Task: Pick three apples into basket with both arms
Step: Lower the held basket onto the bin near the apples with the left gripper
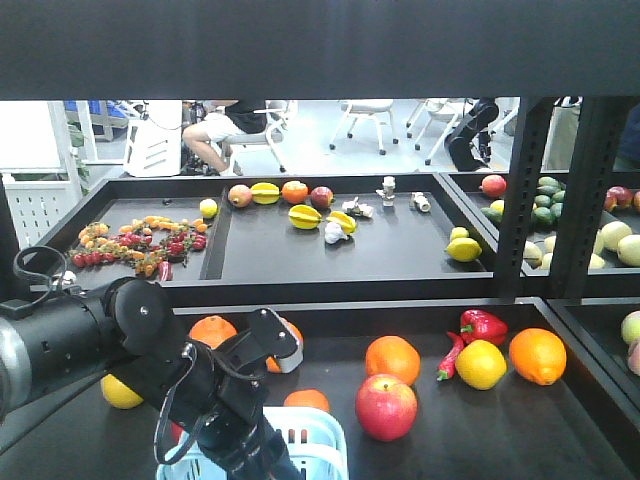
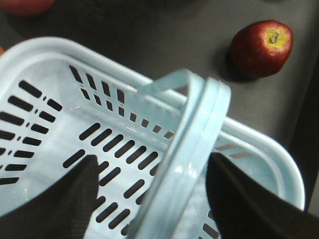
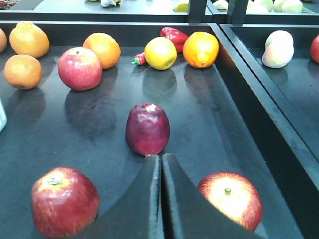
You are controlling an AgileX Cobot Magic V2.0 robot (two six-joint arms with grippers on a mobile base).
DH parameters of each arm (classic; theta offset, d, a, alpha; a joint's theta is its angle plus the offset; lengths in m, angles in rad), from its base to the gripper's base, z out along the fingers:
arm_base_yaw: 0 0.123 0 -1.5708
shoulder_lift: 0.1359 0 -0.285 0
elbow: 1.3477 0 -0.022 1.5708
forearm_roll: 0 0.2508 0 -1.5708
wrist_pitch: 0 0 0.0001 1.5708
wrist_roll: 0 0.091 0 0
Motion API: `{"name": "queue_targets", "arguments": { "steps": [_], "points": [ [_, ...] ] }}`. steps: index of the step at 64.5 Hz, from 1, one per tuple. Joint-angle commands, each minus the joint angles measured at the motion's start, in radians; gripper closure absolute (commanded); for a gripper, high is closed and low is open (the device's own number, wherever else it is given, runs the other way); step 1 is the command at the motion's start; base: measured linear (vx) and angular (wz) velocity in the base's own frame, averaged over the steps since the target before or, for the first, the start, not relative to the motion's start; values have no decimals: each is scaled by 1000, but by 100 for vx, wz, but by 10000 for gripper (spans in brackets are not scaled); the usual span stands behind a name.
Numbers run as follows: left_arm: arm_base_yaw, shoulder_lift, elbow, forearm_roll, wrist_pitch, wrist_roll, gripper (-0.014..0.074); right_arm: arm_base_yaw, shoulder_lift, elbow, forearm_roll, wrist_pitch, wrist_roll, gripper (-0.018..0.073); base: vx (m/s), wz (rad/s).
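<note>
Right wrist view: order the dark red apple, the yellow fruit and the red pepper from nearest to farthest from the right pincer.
1. The dark red apple, just ahead of the right pincer, slightly to its left.
2. The yellow fruit, much farther back, almost straight ahead.
3. The red pepper, just behind the yellow fruit, farthest back.

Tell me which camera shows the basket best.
The left wrist view: the basket fills it, with slots, rim and handle clear. The front view catches it only partly, behind the arm at the bottom. The right wrist view shows a sliver at its left edge.
</note>
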Motion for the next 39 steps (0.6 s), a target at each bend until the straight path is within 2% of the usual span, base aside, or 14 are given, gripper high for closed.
{"name": "queue_targets", "arguments": {
  "steps": [1, 8, 13, 39],
  "points": [
    [-5, -52, -29, -43, 6, -10, 47, -2, 7, -2, -10, -70, 0, 561, 0, 0],
    [-5, -58, -29, -45, 38, -20, -27, -2, 7, -2, -10, -70, 0, 561, 0, 0],
    [-5, -66, -29, -45, 44, -42, -46, -2, 7, -2, -10, -70, 0, 561, 0, 0],
    [-5, -192, -29, -45, 86, -59, -1, -2, 7, -2, -10, -70, 0, 561, 0, 0]
  ]
}}
